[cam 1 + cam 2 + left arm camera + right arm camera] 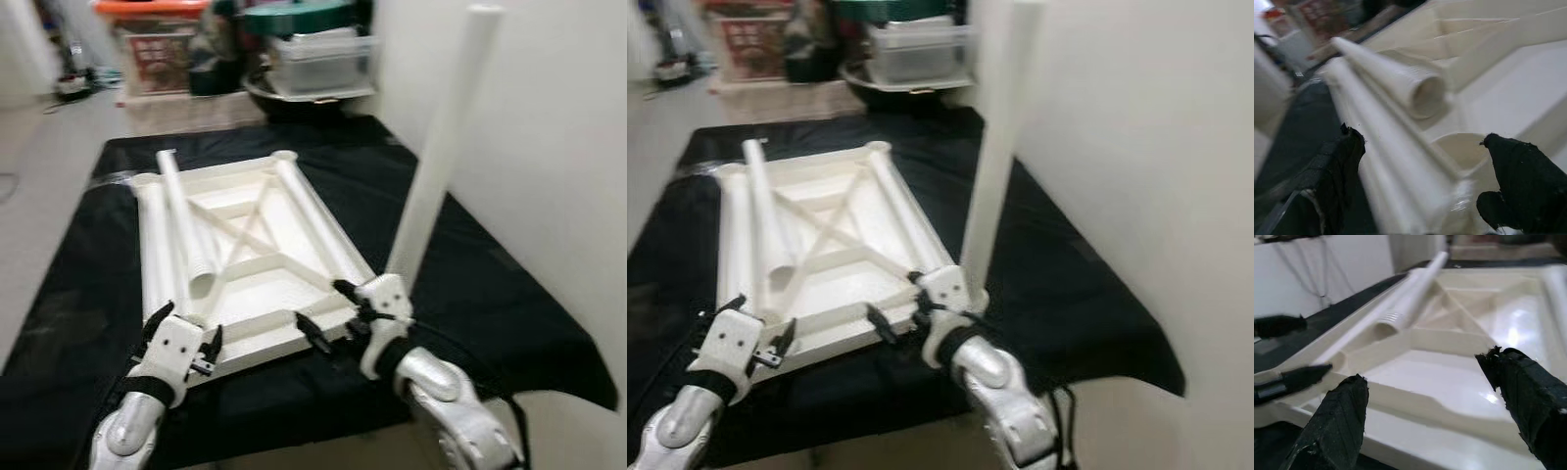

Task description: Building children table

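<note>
Upturned white table panel (257, 257) lies centred on the black cloth (509, 313); one leg (443, 147) stands at its 4 o'clock corner. Left gripper (181, 338) and right gripper (326, 311), jaws open and empty, flank the near edge. Seat the loose leg (184, 223) squarely into its socket.

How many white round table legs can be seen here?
4. One white plastic tube leg stands upright at the upturned white tabletop's near right corner. The other legs lie loose inside the tabletop, two toward its left side and one along its right side. More may be hidden.
</note>
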Robot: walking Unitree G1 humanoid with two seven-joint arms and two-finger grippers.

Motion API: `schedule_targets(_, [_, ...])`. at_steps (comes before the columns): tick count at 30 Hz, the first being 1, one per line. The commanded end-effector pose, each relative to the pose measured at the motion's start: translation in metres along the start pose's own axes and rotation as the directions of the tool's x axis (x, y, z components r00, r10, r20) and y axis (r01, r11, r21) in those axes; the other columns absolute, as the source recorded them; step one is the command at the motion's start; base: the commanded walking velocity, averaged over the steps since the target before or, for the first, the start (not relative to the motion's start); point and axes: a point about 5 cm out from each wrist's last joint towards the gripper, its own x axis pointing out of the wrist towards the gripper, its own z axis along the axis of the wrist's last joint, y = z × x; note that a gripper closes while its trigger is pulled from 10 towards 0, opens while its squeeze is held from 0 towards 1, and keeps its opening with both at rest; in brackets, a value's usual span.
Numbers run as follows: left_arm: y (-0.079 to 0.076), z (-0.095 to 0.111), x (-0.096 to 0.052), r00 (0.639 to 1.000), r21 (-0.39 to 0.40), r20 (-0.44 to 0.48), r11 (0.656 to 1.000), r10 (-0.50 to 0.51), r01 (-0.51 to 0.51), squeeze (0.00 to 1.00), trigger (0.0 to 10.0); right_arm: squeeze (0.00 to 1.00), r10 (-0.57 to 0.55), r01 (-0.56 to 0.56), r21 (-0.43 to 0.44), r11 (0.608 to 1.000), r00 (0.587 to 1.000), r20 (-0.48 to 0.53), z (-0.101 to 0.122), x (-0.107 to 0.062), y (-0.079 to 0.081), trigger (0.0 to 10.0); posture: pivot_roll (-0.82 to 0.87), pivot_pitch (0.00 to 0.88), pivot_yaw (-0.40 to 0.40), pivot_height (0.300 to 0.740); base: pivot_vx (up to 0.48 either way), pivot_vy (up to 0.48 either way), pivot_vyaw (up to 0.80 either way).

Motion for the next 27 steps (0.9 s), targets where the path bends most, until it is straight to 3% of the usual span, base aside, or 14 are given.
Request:
schedule_targets(1, [-0.002,0.004,0.006,1.000,0.003,0.001,1.000,0.008,-0.008,0.00,10.0,0.00,-0.002,0.001,-0.039,0.999,1.000,-0.016,-0.002,0.000,-0.006,10.0,0.06,0.000,-0.008,0.740,0.000,0.000,0.80])
schedule_targets(6, [-0.010,0.014,0.008,0.999,-0.042,0.029,0.999,0.017,-0.016,0.00,10.0,0.00,0.003,-0.005,-0.057,0.998,0.999,-0.033,-0.006,-0.001,-0.013,10.0,0.08,0.000,-0.007,0.740,0.000,0.000,0.80])
schedule_targets(11, [-0.017,0.011,-0.002,1.000,-0.053,0.009,0.999,0.010,-0.009,0.00,10.0,0.00,-0.028,0.026,-0.058,0.998,0.999,-0.043,-0.012,0.003,-0.015,10.0,0.10,0.000,0.003,0.740,0.000,0.000,0.80])
schedule_targets(14, [-0.019,0.013,-0.006,1.000,-0.070,0.005,0.998,-0.004,0.005,0.00,10.0,0.00,-0.082,0.081,-0.006,0.997,0.997,-0.015,-0.009,0.010,-0.018,10.0,0.11,0.000,-0.002,0.740,0.000,0.000,0.80])
schedule_targets(18, [-0.007,0.011,0.000,0.999,-0.083,-0.003,0.995,0.048,-0.048,0.00,10.0,0.00,-0.134,0.134,0.017,0.991,0.991,-0.006,-0.007,0.020,-0.023,10.0,0.11,0.000,-0.007,0.740,0.000,0.000,0.00])
schedule_targets(24, [-0.004,0.012,0.003,0.997,-0.120,-0.005,0.990,0.073,-0.073,0.00,10.0,0.00,-0.149,0.149,0.013,0.989,0.989,-0.002,-0.006,0.022,-0.027,10.0,0.11,0.000,-0.008,0.740,0.000,0.000,0.00])
schedule_targets(27, [-0.006,0.013,0.004,0.998,-0.116,0.000,0.991,0.070,-0.070,0.00,10.0,0.00,-0.181,0.182,-0.077,0.980,0.983,0.022,-0.005,0.027,-0.031,10.0,0.10,0.000,-0.023,0.740,0.000,0.000,0.00])
